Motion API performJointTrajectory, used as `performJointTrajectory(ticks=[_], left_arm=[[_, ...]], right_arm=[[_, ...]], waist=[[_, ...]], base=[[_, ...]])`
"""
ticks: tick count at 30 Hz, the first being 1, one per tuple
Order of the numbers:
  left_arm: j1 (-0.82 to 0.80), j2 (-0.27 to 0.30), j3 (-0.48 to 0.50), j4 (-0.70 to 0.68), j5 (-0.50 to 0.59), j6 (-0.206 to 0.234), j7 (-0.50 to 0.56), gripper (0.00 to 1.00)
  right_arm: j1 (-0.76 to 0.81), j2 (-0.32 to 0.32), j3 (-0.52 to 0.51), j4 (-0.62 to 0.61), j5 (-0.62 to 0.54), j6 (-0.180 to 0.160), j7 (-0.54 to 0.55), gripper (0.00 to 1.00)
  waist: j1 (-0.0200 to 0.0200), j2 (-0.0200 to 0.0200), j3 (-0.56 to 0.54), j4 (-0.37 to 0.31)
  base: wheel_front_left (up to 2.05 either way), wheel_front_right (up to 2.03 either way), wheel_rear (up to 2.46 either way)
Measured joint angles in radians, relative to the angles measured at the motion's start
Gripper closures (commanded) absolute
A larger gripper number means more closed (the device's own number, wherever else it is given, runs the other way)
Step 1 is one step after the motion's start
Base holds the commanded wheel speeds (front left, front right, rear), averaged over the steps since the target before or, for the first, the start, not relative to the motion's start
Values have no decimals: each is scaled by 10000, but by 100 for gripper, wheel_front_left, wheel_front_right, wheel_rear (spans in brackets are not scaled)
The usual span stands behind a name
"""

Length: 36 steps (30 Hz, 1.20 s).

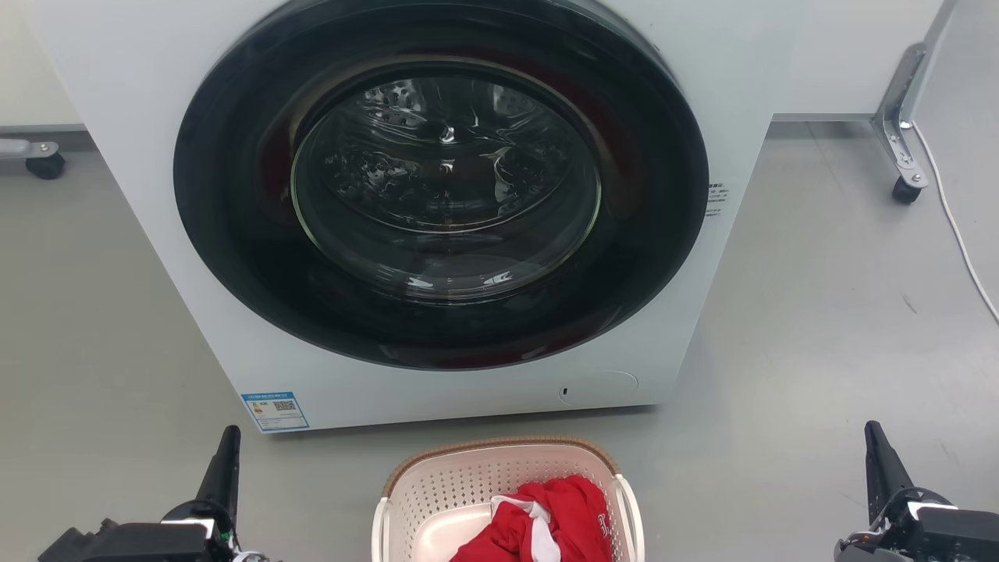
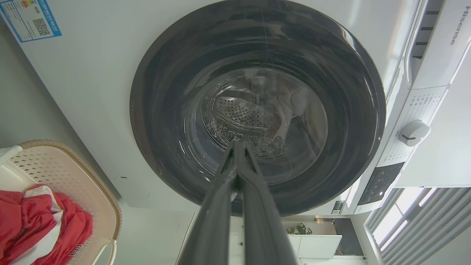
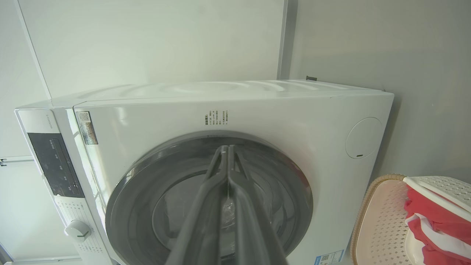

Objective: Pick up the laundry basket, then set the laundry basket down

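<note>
A cream plastic laundry basket (image 1: 468, 484) with perforated walls, a brown woven-look rim and white side handles sits on the grey floor (image 1: 819, 312), just before a white washing machine (image 1: 140, 156). A red and white garment (image 1: 566, 511) lies inside. The left gripper (image 1: 228, 441) and right gripper (image 1: 876, 439) flank it, each well apart from it, fingers pressed together, empty.

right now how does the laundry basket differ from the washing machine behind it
The laundry basket is low and open-topped; the washing machine stands far taller, its round dark door shut. The basket holds a red and white garment; the machine's drum looks empty. The basket's walls are perforated cream; the machine's are smooth white. Both sit on the grey floor.
</note>
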Motion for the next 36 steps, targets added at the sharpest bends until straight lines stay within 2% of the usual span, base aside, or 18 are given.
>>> performJointTrajectory(ticks=[36], left_arm=[[0,0,0,8,0,0,0,100]], right_arm=[[0,2,0,-2,12,0,0,100]], waist=[[0,0,0,0]], base=[[0,0,0]])
